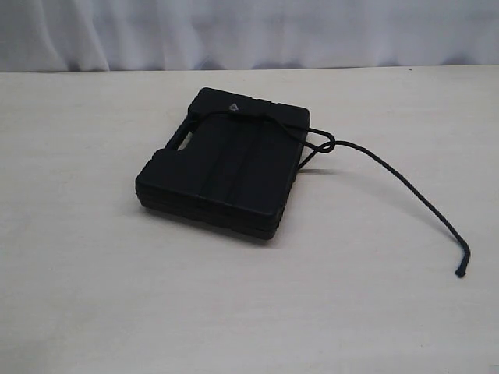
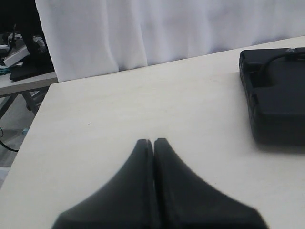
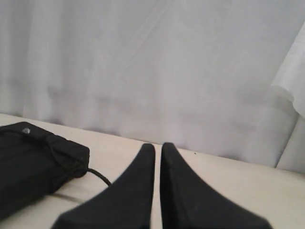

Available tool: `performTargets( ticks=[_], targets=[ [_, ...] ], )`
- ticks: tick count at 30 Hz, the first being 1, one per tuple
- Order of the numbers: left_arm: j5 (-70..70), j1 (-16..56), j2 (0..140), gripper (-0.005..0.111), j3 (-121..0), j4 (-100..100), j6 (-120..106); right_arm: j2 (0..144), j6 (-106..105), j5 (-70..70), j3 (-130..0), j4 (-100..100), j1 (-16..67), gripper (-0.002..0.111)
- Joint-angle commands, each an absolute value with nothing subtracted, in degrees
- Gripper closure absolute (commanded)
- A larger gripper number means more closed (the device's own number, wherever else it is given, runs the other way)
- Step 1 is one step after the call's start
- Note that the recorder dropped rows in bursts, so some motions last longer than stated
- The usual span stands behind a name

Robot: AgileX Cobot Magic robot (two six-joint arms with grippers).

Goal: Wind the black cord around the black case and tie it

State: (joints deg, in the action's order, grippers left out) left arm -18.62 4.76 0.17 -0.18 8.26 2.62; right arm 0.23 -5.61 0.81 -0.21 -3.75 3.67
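The black case (image 1: 222, 167) lies flat in the middle of the table. The black cord (image 1: 405, 183) crosses the case's far end, forms a looped knot (image 1: 327, 144) at the case's right edge, and trails off right to a frayed end (image 1: 460, 271). Neither gripper shows in the exterior view. In the left wrist view my left gripper (image 2: 153, 140) is shut and empty, well apart from the case (image 2: 279, 100). My right gripper (image 3: 158, 145) has its fingers almost together with nothing between them, with the case (image 3: 28, 162) and a bit of cord (image 3: 97, 176) off to one side.
The pale table (image 1: 93, 296) runs back to a white curtain (image 1: 234, 31). In the left wrist view the table's edge (image 2: 43, 102) drops off beside another desk with clutter (image 2: 19, 57).
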Motion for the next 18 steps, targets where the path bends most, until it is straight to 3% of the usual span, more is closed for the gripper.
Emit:
performTargets(
  ticks=[1, 5, 18],
  targets=[
    [-18.49, 4.61, 0.00, 0.107, 0.00, 8.29, 2.59, 0.00, -6.30, 8.01, 0.00, -4.95, 3.41, 0.104],
    [-18.49, 4.61, 0.00, 0.107, 0.00, 8.29, 2.59, 0.00, -3.99, 19.04, 0.00, -4.95, 3.41, 0.104],
    [-18.37, 4.61, 0.00, 0.107, 0.00, 8.29, 2.59, 0.00, 5.68, 19.65, 0.00, -5.23, 3.41, 0.104]
  ],
)
